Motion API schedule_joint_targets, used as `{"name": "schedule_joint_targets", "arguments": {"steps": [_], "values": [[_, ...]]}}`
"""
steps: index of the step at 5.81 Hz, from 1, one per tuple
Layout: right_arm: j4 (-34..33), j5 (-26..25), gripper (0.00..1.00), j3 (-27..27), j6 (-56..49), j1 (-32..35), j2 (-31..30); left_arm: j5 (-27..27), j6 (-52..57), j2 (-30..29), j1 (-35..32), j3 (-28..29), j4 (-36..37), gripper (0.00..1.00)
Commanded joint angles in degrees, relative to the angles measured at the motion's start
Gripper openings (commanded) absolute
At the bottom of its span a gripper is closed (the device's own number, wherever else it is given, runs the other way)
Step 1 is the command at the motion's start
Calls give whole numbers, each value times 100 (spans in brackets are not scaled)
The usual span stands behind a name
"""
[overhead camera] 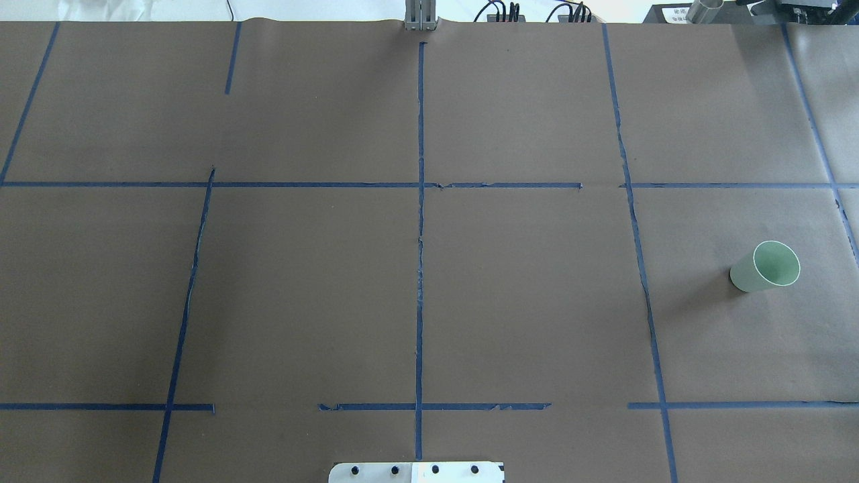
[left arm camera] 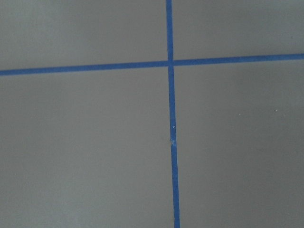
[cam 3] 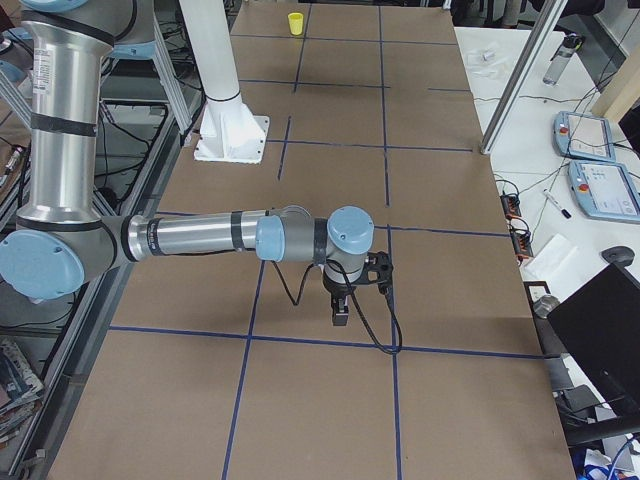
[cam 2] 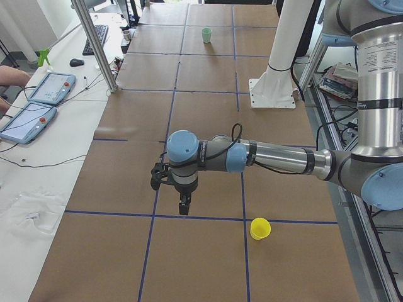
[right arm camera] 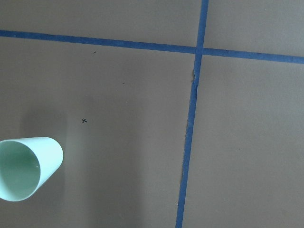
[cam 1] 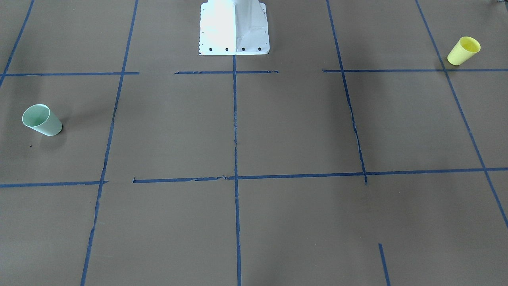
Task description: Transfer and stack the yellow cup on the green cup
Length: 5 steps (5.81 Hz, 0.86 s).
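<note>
The yellow cup [cam 1: 463, 51] stands upright on the brown table near the robot's left end; it also shows in the exterior left view [cam 2: 259, 228] and far off in the exterior right view [cam 3: 295, 22]. The green cup [cam 1: 41, 120] stands upright near the right end and shows in the overhead view [overhead camera: 765, 267] and the right wrist view [right arm camera: 23, 168]. My left gripper [cam 2: 182, 205] points down above the table, some way from the yellow cup. My right gripper [cam 3: 340, 312] hangs above the table. Both show only in side views, so I cannot tell whether they are open or shut.
The white robot pedestal [cam 1: 234, 28] stands at the table's robot-side edge. Blue tape lines [overhead camera: 420, 201] divide the brown paper into squares. A metal post [cam 2: 94, 44] and tablets [cam 2: 28, 119] stand on the side bench beyond the table.
</note>
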Motion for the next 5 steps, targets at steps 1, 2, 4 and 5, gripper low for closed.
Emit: {"name": "schedule_joint_targets", "arguments": {"steps": [1, 2, 4, 5], "values": [[0, 0, 100, 0, 8, -3, 0, -30, -10, -227, 4, -80, -286, 100], [0, 0, 100, 9, 8, -3, 0, -22, -298, -219, 30, -132, -706, 100], [0, 0, 100, 27, 8, -3, 0, 885, -2661, -158, 974, -168, -2169, 100], [0, 9, 100, 27, 8, 6, 0, 1797, -3796, 77, 1710, -490, -2447, 100]]}}
